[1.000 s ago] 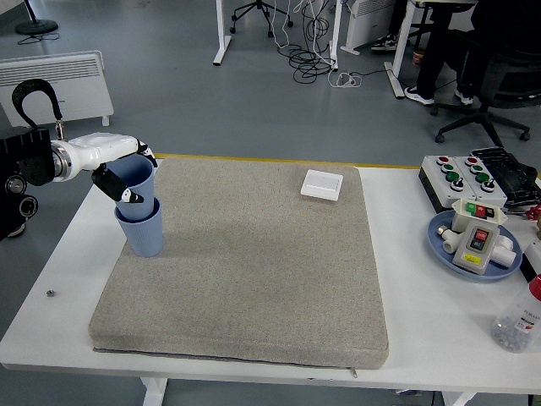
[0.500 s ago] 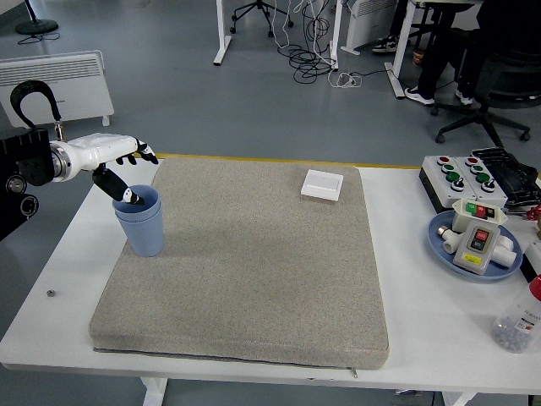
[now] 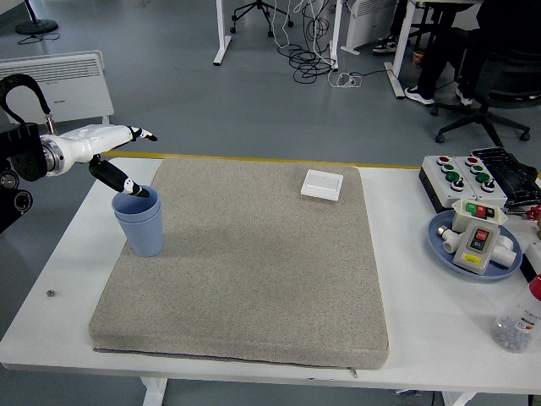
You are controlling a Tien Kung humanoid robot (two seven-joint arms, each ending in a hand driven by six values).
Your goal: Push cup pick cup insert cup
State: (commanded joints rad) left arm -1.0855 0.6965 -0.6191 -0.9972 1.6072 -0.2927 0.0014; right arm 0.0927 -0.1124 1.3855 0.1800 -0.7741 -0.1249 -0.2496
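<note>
Lift robot hand (image 3: 114,156), fingers open and grasping nothing, straight up off nested cups (image 3: 140,222), avoiding the rim.

left hand (image 3: 110,148), fingers (image 3: 144,134) outstretched

left hand (image 3: 108,148) — white shell | black fingertips | black wrist housing

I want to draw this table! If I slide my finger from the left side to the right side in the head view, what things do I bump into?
left hand → stacked blue cups → grey mat → small white box → button boxes → blue plate with a switch box.
</note>
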